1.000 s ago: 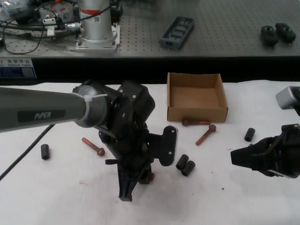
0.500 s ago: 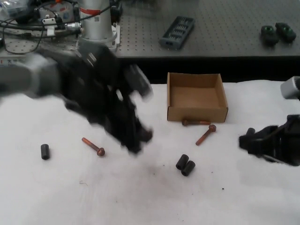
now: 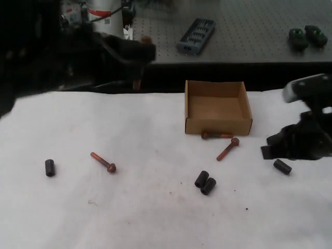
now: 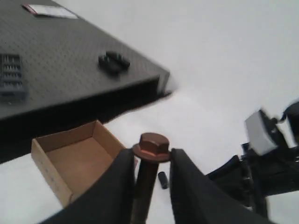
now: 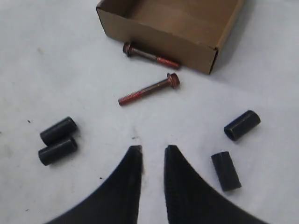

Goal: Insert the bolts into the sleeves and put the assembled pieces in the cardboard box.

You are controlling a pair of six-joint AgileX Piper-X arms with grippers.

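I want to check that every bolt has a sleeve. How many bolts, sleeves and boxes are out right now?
bolts: 4, one of them held in the left end effector
sleeves: 5
cardboard box: 1
Total: 10

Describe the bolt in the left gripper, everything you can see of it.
The bolt looks like copper-coloured metal, with a hex head over a round flange and a smooth shank below. Its thread is hidden. It is gripped in the left gripper, with the shank clamped between the two dark fingers and the head just past their tips. Only the fingers touch it, and it is held up off the bench.
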